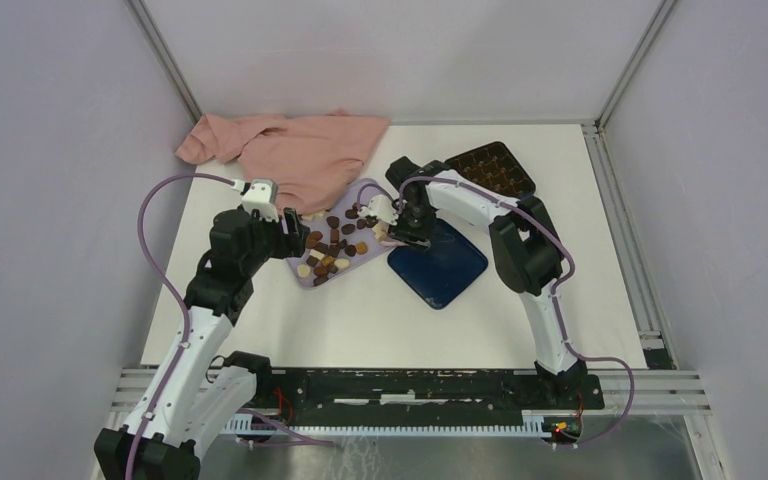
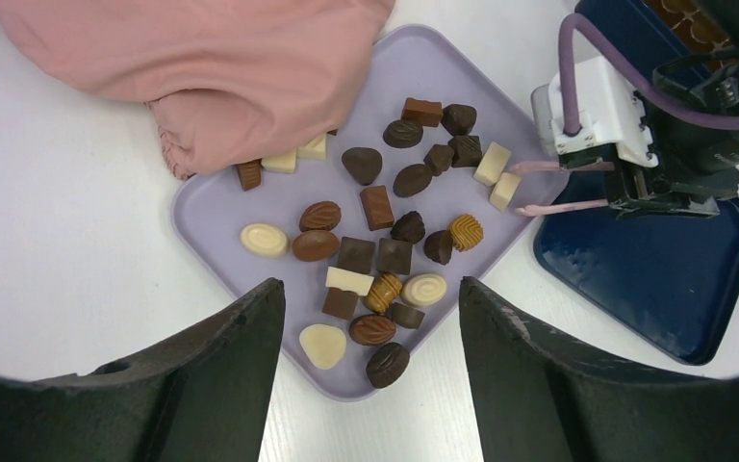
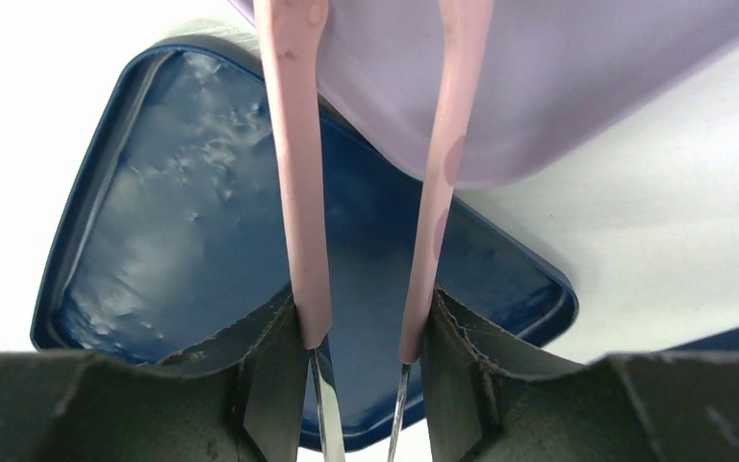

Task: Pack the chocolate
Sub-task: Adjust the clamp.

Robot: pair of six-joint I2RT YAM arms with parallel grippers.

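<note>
We saw the left pincer (image 2: pixel 370 289) wide open and empty above the chocolate (image 2: pixel 376 206) mid-desk (image 1: pixel 360 320), while the right pincer (image 2: pixel 517 190), narrowly parted, straddled a cream piece (image 2: pixel 503 191), grip unclear.

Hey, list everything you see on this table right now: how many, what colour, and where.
chocolate: about thirty showing; dark brown, lighter brown and cream; on the lilac tray
lilac tray: one; lilac; mid-table, far corner under the cloth
cloth: one; pink, crumpled; far left
lid: one; dark blue; right of the tray
grid box: one; dark with brown cells; far right
table: one; white
left gripper: one; black; open above the tray's left edge
right gripper: one; pink prongs at the tray's right edge, grip unclear
</note>
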